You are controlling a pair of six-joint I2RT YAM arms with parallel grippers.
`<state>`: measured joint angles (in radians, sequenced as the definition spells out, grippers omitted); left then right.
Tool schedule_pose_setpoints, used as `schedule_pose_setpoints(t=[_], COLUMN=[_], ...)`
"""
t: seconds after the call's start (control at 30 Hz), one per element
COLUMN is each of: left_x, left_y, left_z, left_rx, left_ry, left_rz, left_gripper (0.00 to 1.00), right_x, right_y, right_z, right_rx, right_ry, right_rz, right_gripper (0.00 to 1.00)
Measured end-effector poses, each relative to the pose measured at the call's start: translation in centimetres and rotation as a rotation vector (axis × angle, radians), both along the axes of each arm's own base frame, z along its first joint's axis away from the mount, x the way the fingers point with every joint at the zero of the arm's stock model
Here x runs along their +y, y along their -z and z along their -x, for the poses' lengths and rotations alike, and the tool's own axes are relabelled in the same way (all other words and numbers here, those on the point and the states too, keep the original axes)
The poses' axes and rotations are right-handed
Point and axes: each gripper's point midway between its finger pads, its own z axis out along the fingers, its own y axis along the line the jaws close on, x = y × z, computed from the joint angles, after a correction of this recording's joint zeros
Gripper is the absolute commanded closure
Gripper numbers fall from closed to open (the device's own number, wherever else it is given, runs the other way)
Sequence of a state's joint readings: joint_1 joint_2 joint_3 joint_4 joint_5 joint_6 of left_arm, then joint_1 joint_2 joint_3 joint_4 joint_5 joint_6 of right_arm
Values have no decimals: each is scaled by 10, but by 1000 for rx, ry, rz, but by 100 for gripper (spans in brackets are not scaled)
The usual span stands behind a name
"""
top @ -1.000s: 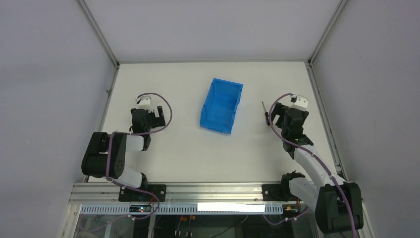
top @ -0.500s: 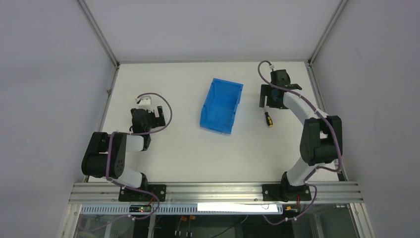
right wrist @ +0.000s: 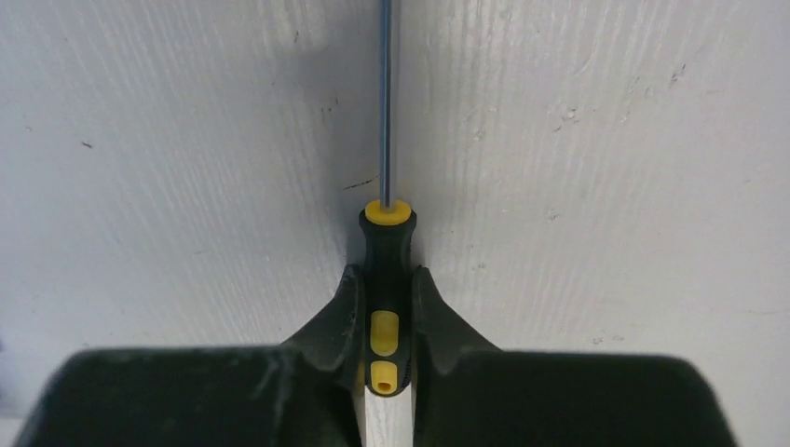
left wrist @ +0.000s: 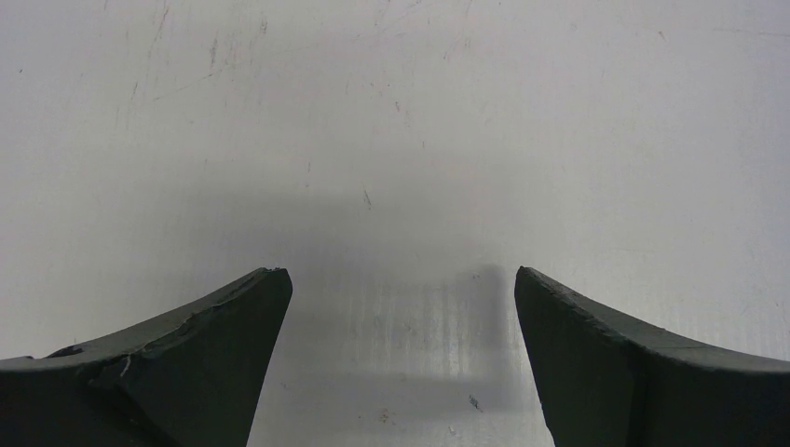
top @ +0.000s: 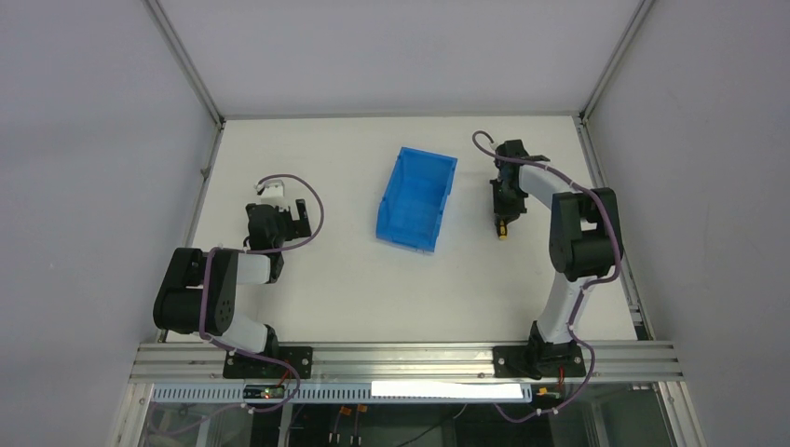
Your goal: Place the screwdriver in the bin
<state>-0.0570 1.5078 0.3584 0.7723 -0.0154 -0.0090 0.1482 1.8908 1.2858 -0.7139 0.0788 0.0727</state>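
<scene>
Black-and-yellow plastic forms the short handle of the small screwdriver [right wrist: 386,279], which ends in a thin dark metal shaft. In the right wrist view, the right gripper [right wrist: 386,307] has its dark jaws pressed against both sides of that handle, pinching it just behind the yellow collar. The shaft runs straight away from the jaws over the white, scuffed surface [right wrist: 606,140]. Whether the tool rests on the surface or is raised off it cannot be told. In the top view, the right gripper is over the screwdriver, to the right of the bright blue rectangular plastic bin [top: 416,197], near it but apart from it, with bare surface between them. The screwdriver is outside the bin, and only its yellow-marked handle end shows at the near side of the gripper. The bin stands near the middle of the surface. The left gripper [top: 296,216] is well apart on the bin's left side. In the left wrist view its jaws are spread wide, with scratched surface showing between them.
</scene>
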Motion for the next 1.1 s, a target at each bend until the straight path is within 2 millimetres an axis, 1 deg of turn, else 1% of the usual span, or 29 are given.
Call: schedule_pose_setpoints(t=[0.03,0.17,0.23,0.3,0.33,0.37,0.43,0.47,0.5,0.57,0.6,0.67,0.77,0.83,0.93,0.97,1.03,1.1], left_x=[0,0,0,0,0,0,0,0,0,0,0,0,0,0,0,0,0,0], left_y=[0,0,0,0,0,0,0,0,0,0,0,0,0,0,0,0,0,0], left_z=[0,0,0,0,0,0,0,0,0,0,0,0,0,0,0,0,0,0], left_rx=[0,0,0,0,0,0,0,0,0,0,0,0,0,0,0,0,0,0], left_ry=[0,0,0,0,0,0,0,0,0,0,0,0,0,0,0,0,0,0], left_rz=[0,0,0,0,0,0,0,0,0,0,0,0,0,0,0,0,0,0], left_gripper=[0,0,0,0,0,0,0,0,0,0,0,0,0,0,0,0,0,0], right_x=[0,1,2,6,10,13,24,30,39,58,70,95,130,150,175,185,197,209], right_y=[0,-6,-17,-38,-59,-74,-121,-141,-164,-201,-217,-242,-264,-275,-283,-283,-278,-265], right_z=[0,6,9,9,5,2,-7,-10,-12,-12,-10,-5,4,12,18,19,18,11], right_rx=[2,15,14,-15,-62,-99,-220,-270,-329,-418,-454,-503,-541,-555,-570,-573,-564,-547], right_ry=[-2,7,22,46,62,70,79,76,68,42,22,-19,-78,-110,-148,-159,-166,-160], right_rz=[-3,-9,-19,-38,-60,-73,-116,-136,-161,-209,-234,-278,-332,-356,-389,-402,-415,-421], right_gripper=[100,100,100,100,100,100,100,100,100,100,100,100,100,100,100,100,100,100])
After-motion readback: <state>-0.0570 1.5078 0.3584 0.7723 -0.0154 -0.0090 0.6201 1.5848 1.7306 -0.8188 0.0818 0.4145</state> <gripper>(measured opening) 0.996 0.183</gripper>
